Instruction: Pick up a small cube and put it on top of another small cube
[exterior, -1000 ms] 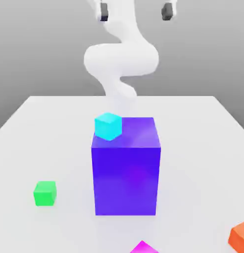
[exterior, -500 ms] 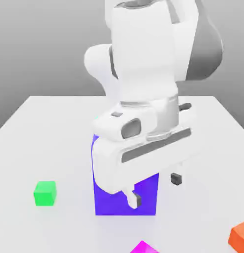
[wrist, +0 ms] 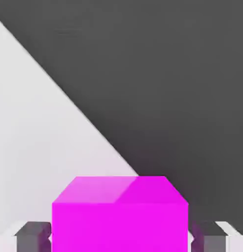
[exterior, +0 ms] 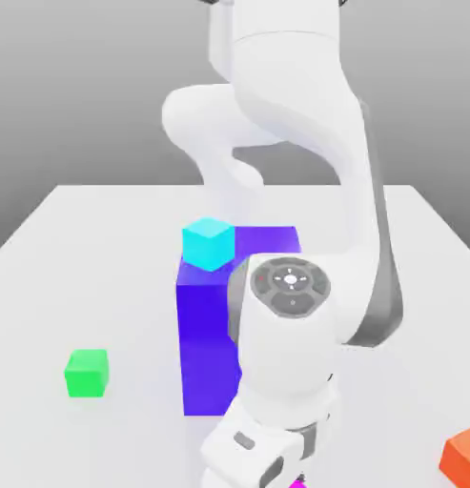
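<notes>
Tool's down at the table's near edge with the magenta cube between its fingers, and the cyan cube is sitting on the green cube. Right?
Not quite. The cyan cube sits on the big blue-purple block, not on the green cube, which stands alone on the table towards the exterior view's left; the exterior view shows this. The rest holds: the hand view shows the magenta cube between the fingers of the tool.

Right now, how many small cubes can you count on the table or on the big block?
4: cyan cube atop the blue-purple block; green cube at the exterior view's left; orange cube at its right edge; magenta cube between the gripper's fingers. The arm may hide others.
</notes>
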